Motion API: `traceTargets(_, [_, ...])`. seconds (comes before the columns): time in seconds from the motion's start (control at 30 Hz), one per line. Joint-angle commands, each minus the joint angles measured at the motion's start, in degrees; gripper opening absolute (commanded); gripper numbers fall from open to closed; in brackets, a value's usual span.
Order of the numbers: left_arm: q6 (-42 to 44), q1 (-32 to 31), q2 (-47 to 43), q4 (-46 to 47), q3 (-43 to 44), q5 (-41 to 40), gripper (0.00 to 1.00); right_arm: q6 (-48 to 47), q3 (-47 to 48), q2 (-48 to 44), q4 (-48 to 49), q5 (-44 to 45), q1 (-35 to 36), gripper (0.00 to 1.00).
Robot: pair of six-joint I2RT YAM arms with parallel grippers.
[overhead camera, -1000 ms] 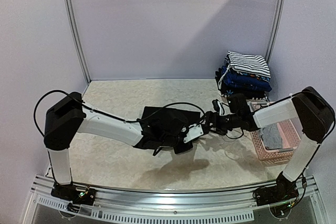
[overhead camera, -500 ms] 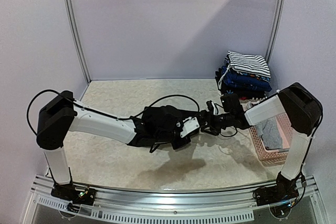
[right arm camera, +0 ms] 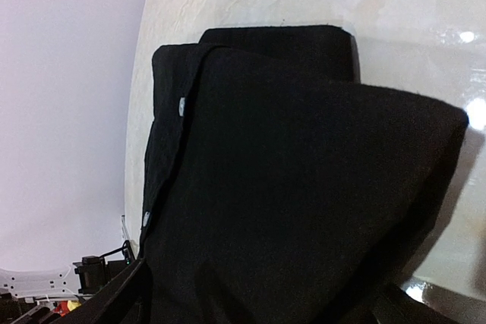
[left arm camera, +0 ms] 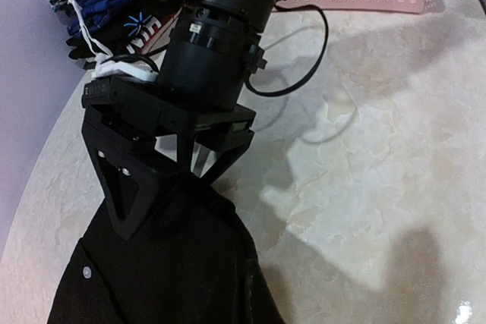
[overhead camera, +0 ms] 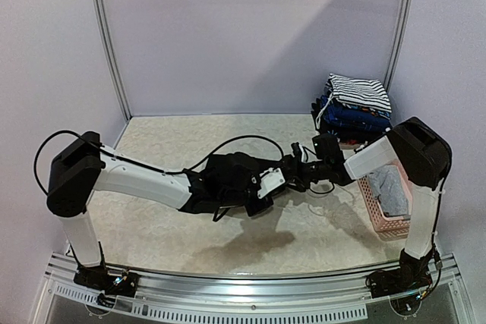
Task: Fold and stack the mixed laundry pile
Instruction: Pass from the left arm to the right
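The large plain black garment [overhead camera: 224, 178] lies folded at mid table between both arms. It fills the bottom of the left wrist view [left arm camera: 175, 271], with a small white dot [left arm camera: 86, 272], and most of the right wrist view [right arm camera: 288, 187], where one flap is raised off the table. My left gripper [overhead camera: 258, 187] is shut on its right side, fingers hidden in cloth. My right gripper [overhead camera: 287, 176] faces it and is still open. A striped garment [overhead camera: 358, 90] tops a folded stack. A grey garment [overhead camera: 391, 191] lies in the basket.
The folded stack [overhead camera: 355, 111] stands at the back right corner and also shows in the left wrist view [left arm camera: 106, 20]. The pink lattice basket [overhead camera: 380, 221] sits at the right edge, beside the right arm. Walls close the back and both sides.
The left gripper has risen a little, and the right one has moved slightly left. The garment was already folded and still is. The right arm has stretched further left.
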Motion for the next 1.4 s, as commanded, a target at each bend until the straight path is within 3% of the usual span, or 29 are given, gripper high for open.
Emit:
traceTargets(0.0, [-1.07,0.91,-2.18,2.83,-0.67,0.08,0.0,2.15,0.49,3.42,0.39,-0.34,0.24,0.86])
traceTargets(0.23, [-1.3,1.08,-2.54,3.24,-1.0,0.56,0.0,3.57,1.05,4.79,2.47,0.17,0.18,0.82])
traceTargets(0.53, [-1.93,1.08,-2.95,4.67,-2.59,1.88,0.0,4.24,2.05,6.05,3.52,-0.08,-0.41,0.61])
traceTargets(0.8, [-2.78,1.01,-2.28,5.86,-3.82,3.76,0.0,3.27,4.14,6.99,2.4,-0.23,-2.04,0.51])
traceTargets(1.37, [-5.09,0.78,-1.29,8.85,-6.78,7.42,0.0,-0.12,6.3,6.73,-2.07,-0.5,-2.79,0.17])
